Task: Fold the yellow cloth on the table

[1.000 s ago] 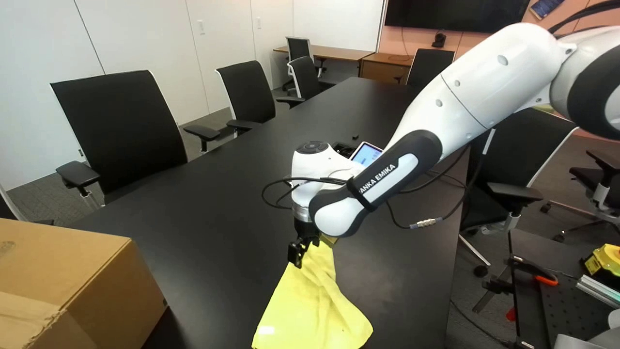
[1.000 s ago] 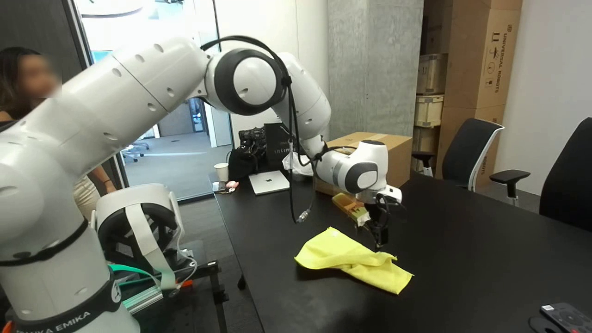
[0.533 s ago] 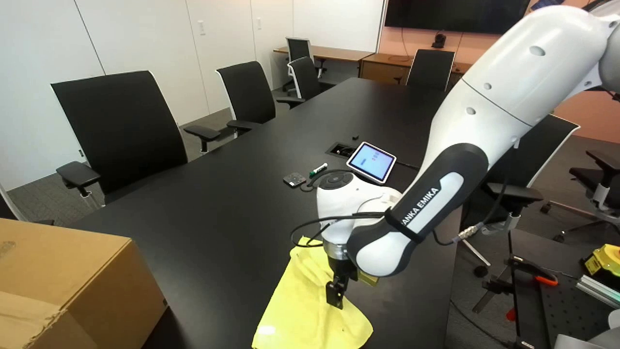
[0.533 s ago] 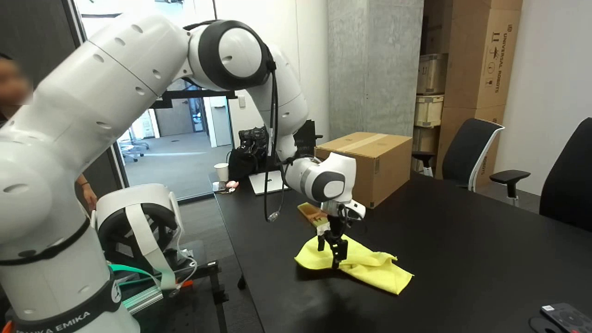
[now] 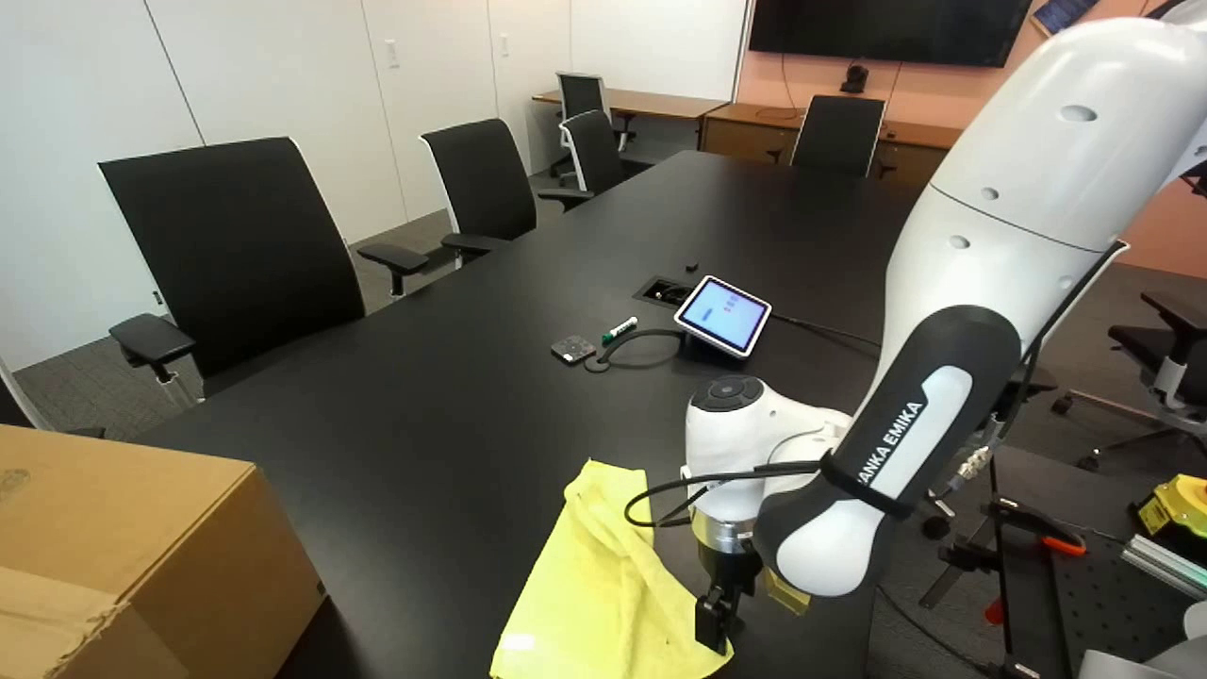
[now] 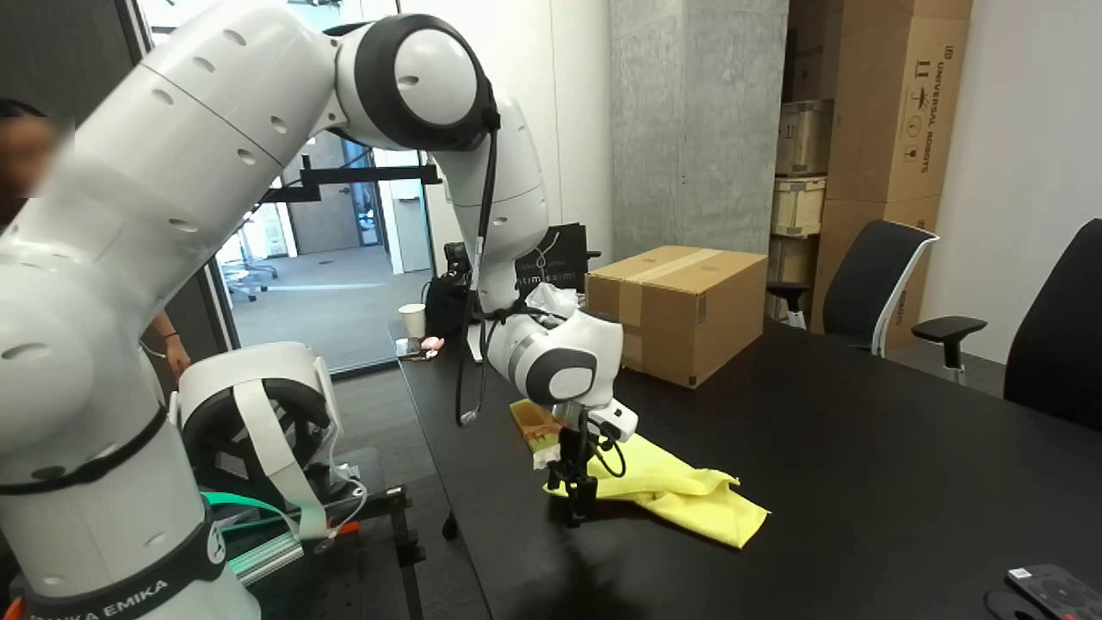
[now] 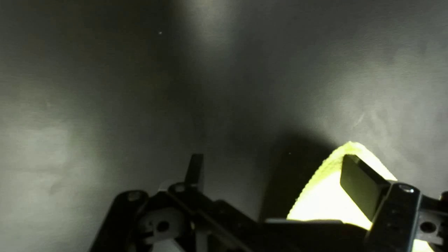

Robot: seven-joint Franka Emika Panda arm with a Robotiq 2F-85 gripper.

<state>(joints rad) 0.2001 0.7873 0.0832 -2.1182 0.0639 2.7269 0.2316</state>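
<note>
The yellow cloth (image 5: pixel 589 604) lies rumpled on the black table (image 5: pixel 424 443), with raised folds along its length in both exterior views. My gripper (image 6: pixel 566 501) points down at the cloth's corner on the robot's side. In the wrist view the jaws of the gripper (image 7: pixel 273 157) stand wide apart with nothing pinched between them. The right finger (image 7: pixel 364 189) is over the cloth's corner (image 7: pixel 325 199), while the left finger (image 7: pixel 196 171) is over bare table. Whether the right fingertip touches the fabric, I cannot tell. Part of the corner is hidden behind the gripper in an exterior view.
A cardboard box (image 6: pixel 689 319) stands on the table beyond the cloth. Farther along are a tablet (image 5: pixel 724 316), a green marker (image 5: pixel 620 329) and a small dark square device (image 5: pixel 572 350). A remote (image 6: pixel 1055 592) lies at the table's near side. Black chairs (image 5: pixel 236 255) line the table.
My open gripper has travelled across the cloth from its far end to the corner on the robot's side. That corner has shifted very slightly outward; the rest of the cloth looks unmoved.
</note>
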